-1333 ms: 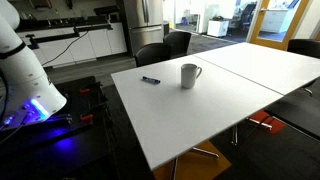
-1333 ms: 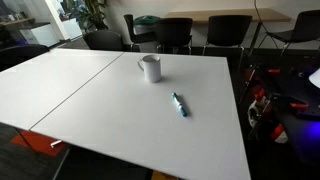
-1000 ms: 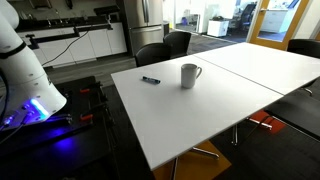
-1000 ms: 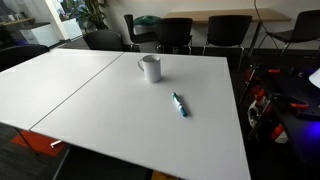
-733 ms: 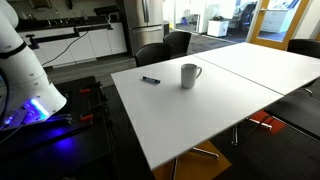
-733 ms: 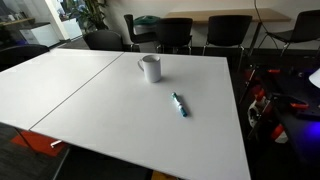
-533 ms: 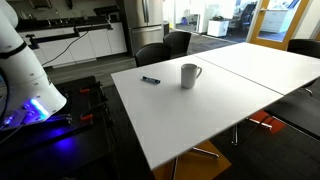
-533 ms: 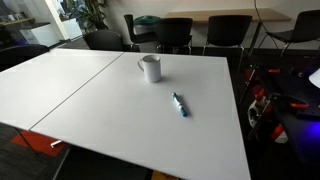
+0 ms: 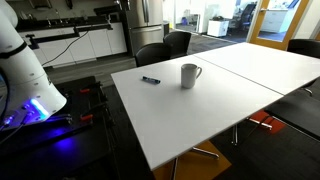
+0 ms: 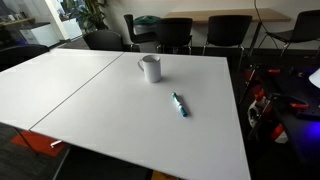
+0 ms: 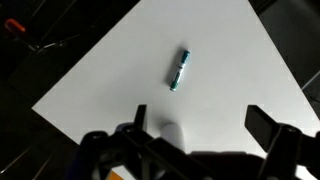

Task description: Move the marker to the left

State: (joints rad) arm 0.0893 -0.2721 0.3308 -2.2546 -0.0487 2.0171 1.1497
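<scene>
The marker, a small slim dark stick with a bluish tint, lies flat on the white table in both exterior views [image 9: 150,79] [image 10: 179,104], a short way from the white mug [image 9: 188,75] [image 10: 150,68]. In the wrist view the marker [image 11: 179,69] lies ahead of my gripper [image 11: 200,118], whose two fingers are spread wide with nothing between them. The gripper hangs well above the table, apart from the marker. The mug's top shows between the fingers at the bottom [image 11: 170,133]. The gripper itself only just shows at the top edge of one exterior view.
The white table [image 9: 200,110] [image 10: 100,110] is made of two joined tops. Dark chairs [image 9: 165,47] [image 10: 180,32] stand at its far side. The robot's white base [image 9: 25,80] stands beside the table with a blue light on it. Red gear lies by the table edge [image 10: 262,105].
</scene>
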